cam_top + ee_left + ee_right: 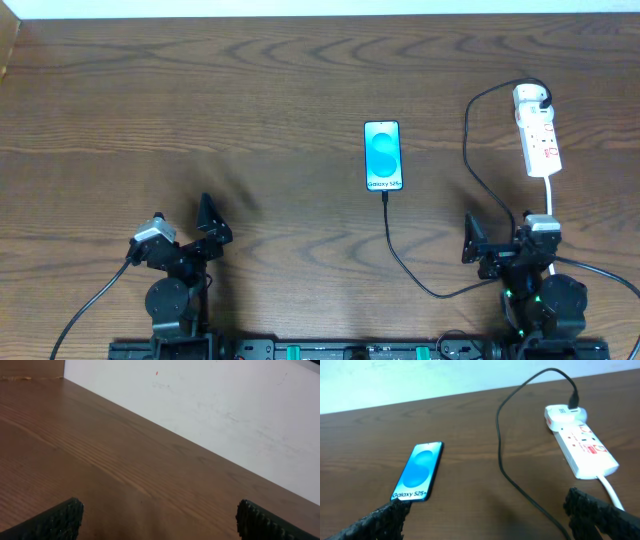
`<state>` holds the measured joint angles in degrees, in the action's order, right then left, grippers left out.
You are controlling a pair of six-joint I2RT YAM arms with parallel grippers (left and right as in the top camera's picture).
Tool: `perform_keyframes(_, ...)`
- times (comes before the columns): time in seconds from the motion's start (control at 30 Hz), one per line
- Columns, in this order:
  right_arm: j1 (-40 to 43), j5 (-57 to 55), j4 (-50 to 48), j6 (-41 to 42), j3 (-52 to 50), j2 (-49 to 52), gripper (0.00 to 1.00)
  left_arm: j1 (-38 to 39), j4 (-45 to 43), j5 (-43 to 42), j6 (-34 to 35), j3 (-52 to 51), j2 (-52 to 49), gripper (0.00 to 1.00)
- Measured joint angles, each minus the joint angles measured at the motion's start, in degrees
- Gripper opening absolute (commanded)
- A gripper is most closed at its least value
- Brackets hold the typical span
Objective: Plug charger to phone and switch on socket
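The phone (pixel 383 155) lies flat mid-table, its blue screen reading "Galaxy S25+"; it also shows in the right wrist view (pixel 419 472). The black charger cable (pixel 400 262) runs from the phone's near end, where its tip sits at the port, loops right and up to a white plug head (pixel 530 97) seated in the socket (pixel 538 135). The socket also shows in the right wrist view (pixel 582 448). My left gripper (pixel 207 228) is open and empty at the near left. My right gripper (pixel 497 245) is open and empty at the near right, below the socket.
The socket's white cord (pixel 549 195) runs down toward my right arm. A white wall (pixel 210 405) borders the far table edge. Bare wood table (pixel 250 120) lies between the arms and the phone.
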<state>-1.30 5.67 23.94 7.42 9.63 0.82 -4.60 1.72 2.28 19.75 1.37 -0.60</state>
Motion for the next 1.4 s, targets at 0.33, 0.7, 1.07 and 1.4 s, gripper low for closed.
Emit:
perform_keyframes(0.33, -2.16, 0.11, -5.38, 0.24, -3.52, -0.13, 0.99, 0.0, 0.02, 0.0, 0.0, 0.0, 0.0, 0.98)
perform_keyframes(0.7, -2.16, 0.11, -19.91, 1.57, -9.03, -0.2, 0.99, 0.0, 0.02, 0.0, 0.0, 0.0, 0.0, 0.98)
perform_keyframes(1.07, -2.16, 0.79, -20.17, 1.6, -9.05, -0.2, 0.99, 0.0, 0.02, 0.0, 0.0, 0.0, 0.0, 0.98)
perform_keyframes(1.4, -3.87, 1.18, -20.2, 1.6, -9.05, -0.2, 0.99, 0.0, 0.02, 0.0, 0.0, 0.0, 0.0, 0.98)
